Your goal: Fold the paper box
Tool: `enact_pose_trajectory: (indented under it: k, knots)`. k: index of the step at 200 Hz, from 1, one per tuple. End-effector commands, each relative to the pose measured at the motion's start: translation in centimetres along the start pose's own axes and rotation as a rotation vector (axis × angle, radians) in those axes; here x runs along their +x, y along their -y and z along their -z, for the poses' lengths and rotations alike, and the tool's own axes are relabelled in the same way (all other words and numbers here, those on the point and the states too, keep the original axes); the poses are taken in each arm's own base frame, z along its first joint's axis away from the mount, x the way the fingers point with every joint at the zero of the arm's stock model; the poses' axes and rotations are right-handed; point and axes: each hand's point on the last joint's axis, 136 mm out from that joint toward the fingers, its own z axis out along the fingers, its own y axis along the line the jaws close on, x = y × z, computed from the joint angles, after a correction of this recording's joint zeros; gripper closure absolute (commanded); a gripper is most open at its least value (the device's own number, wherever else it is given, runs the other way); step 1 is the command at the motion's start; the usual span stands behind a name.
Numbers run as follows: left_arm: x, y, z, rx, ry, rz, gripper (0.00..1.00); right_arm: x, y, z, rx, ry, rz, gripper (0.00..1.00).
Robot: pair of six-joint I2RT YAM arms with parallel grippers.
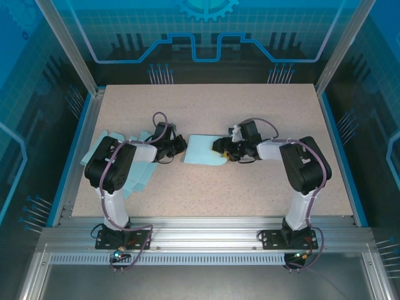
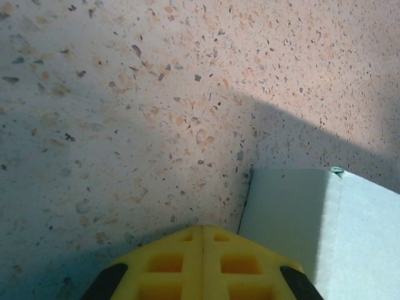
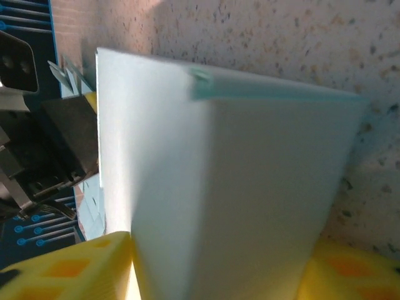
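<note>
As the overhead view shows, the pale blue folded paper box (image 1: 203, 152) lies on the speckled beige bench (image 1: 250, 187) between my left hand (image 1: 181, 145) and right hand (image 1: 220, 148). Left wrist: yellow fingers (image 2: 169, 262) pressed together beside its corner. Right wrist: my hand is closing on its sides.

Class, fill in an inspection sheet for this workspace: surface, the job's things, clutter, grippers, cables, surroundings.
Surface: speckled beige table, no spills seen.
Job's things: part-folded light blue paper box at the centre; flat blue sheets under the left arm.
Clutter: nothing seen.
Grippers: left gripper shut, next to the box's edge; right gripper closing on the box, one finger on each side.
Cables: purple cables looped along both arms.
Surroundings: aluminium frame; blue printed panels.
</note>
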Motion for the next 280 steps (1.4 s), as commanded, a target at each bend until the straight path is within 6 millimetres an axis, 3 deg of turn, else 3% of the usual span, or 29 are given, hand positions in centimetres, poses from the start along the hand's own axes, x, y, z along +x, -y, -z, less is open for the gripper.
enact_pose_trajectory:
  k: [1, 37, 52, 74, 95, 118, 141, 158, 182, 233, 280]
  knots:
    - [2.9, -2.2, 0.4, -0.068, -0.090, 0.028, 1.00, -0.6, -3.2, -0.1, -0.095, -0.003, 0.066, 0.47]
    - [1.6, -0.6, 1.9, -0.023, -0.031, -0.008, 0.99, -0.7, -3.8, 0.8, -0.110, 0.004, 0.056, 0.61]
    - [0.8, 0.2, 2.9, 0.000, 0.015, -0.037, 0.88, -0.7, -3.8, 1.3, -0.101, 0.004, 0.039, 0.61]
    - [-0.8, 2.0, 5.2, 0.053, 0.116, -0.138, 0.63, -0.6, -3.9, 2.4, -0.105, -0.010, -0.004, 0.64]
    - [-1.9, 5.3, 8.0, 0.153, 0.249, -0.354, 0.53, -0.4, -3.8, 3.9, -0.085, -0.041, -0.052, 0.65]
    - [-0.1, 10.2, 11.3, 0.245, 0.444, -0.745, 0.31, -0.4, -3.8, 5.9, -0.068, -0.065, -0.088, 0.65]
    - [3.8, 14.1, 13.7, 0.304, 0.615, -1.150, 0.21, -0.3, -3.7, 7.6, -0.074, -0.095, -0.135, 0.65]
    - [6.3, 15.0, 13.1, 0.291, 0.587, -1.340, 0.16, -0.2, -3.5, 8.4, -0.107, -0.117, -0.184, 0.65]
    - [9.2, 14.4, 10.5, 0.163, 0.458, -1.586, 0.15, 0.2, -3.3, 8.8, -0.128, -0.143, -0.224, 0.65]
    - [8.9, 13.9, 7.9, -0.033, 0.469, -1.709, 0.14, 0.8, -3.5, 9.3, -0.122, -0.157, -0.231, 0.65]
    - [6.2, 14.3, 7.5, -0.174, 0.543, -1.658, 0.21, 1.3, -3.4, 9.4, -0.112, -0.170, -0.234, 0.64]
